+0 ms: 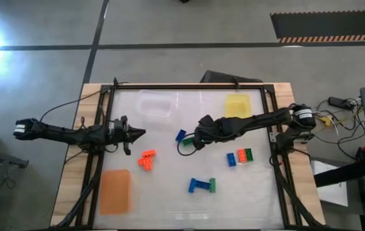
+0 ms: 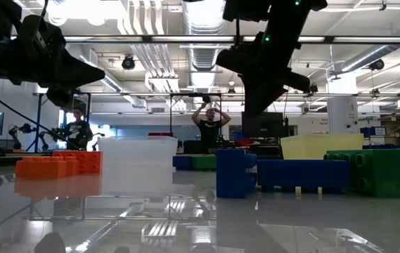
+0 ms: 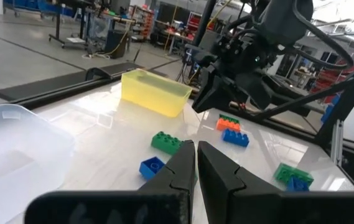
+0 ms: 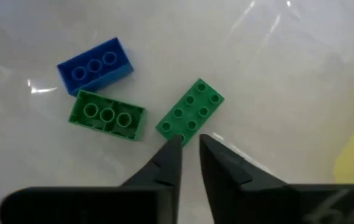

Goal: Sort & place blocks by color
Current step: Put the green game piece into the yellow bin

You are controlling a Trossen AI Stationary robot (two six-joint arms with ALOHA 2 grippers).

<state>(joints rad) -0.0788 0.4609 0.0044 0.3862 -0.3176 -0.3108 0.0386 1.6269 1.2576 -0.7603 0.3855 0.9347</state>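
while the left tool (image 1: pixel 140 133) hangs over the left half of the table (image 1: pixel 169 205) with its fingers pressed together and nothing between them, the right tool (image 4: pixel 189 146) reaches to mid-table, its fingers drawn near to closed and empty, tips just above a green block (image 4: pixel 190 113). in the right wrist view a second green block (image 4: pixel 107 116) lies touching a blue block (image 4: pixel 96 65), beside the first. from above, the shapes under the right arm are hard to read; i can only make out a blue and a green block (image 1: pixel 180 135) there. an orange cluster (image 1: pixel 147 160) sits near the left tool, a blue and green cluster (image 1: pixel 202 185) lies toward the near edge, and a blue, orange and green row (image 1: pixel 240 156) rests right of centre. an orange mat (image 1: pixel 115 190), a yellow mat (image 1: pixel 237 105) and a clear mat (image 1: pixel 156 102) lie apart from them all.
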